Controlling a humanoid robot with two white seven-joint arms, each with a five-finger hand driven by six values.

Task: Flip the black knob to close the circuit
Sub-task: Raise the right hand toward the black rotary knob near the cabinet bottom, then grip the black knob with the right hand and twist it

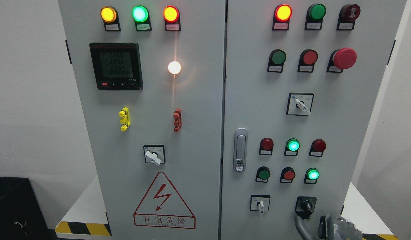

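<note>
**Approach hazard at lower right panel**

Grey cabinet doors (192, 110) fill the frame. Black knob (305, 206) sits lower right. My right hand (337, 228) is below it, grip state undeterminable, holding nothing visible. Risk: drifting left, turning the white selector (261, 205) instead

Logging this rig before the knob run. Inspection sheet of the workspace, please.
Surface: grey two-door cabinet, doors shut, silver latch on the right door.
Job's things: black knob at the right door's lower right, not yet gripped.
Clutter: nothing seen.
Hands: right hand low at the bottom edge, just below and right of the black knob, fingers not clear; left hand not in view.
Cables: none seen.
Surroundings: meter lit; white lamp on; three white selector switches; red mushroom button; shock warning sign; hazard-striped plinth; black box at lower left.
</note>
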